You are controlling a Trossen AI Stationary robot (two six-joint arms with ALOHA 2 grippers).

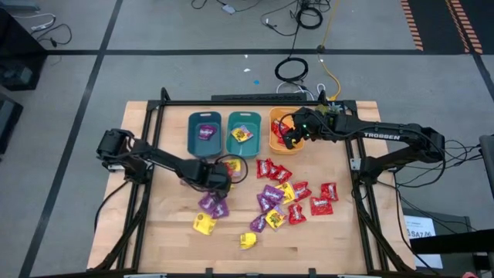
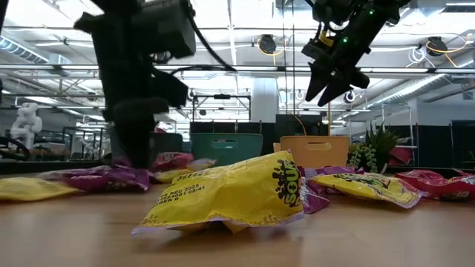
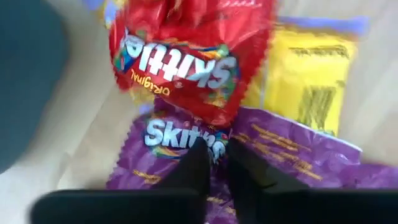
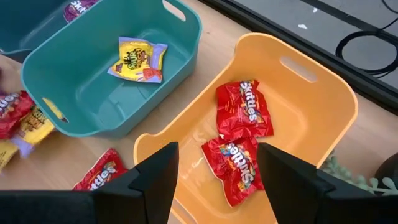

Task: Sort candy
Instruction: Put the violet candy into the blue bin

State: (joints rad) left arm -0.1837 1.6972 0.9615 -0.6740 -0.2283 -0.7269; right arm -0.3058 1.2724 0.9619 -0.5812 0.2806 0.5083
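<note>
A wooden worktop (image 1: 177, 232) is seen from above, with two dark arms reaching in from either side. Three bins are lined up at its far edge: a darker teal bin (image 1: 205, 132) with one purple packet inside, a lighter teal bin (image 1: 244, 133) with one yellow packet inside, and an orange bin (image 4: 323, 118) in which two red candy packets (image 4: 239, 140) are lying.

The right tool (image 1: 292, 136) is held in the air above the orange bin, its fingers partly open with nothing between them.

The left tool (image 1: 219, 178) is lowered to the worktop just in front of the teal bins, at the edge of the loose candy (image 1: 289, 197). In its wrist view its two fingers (image 3: 193, 171) are drawn nearly together over a purple packet (image 3: 180, 140); whether the wrapper is actually pinched cannot be told. A red packet (image 3: 186, 59) is lying partly over the purple one, beside a yellow packet (image 3: 311, 81).

The remaining red, purple and yellow packets are scattered across the middle of the worktop.
</note>
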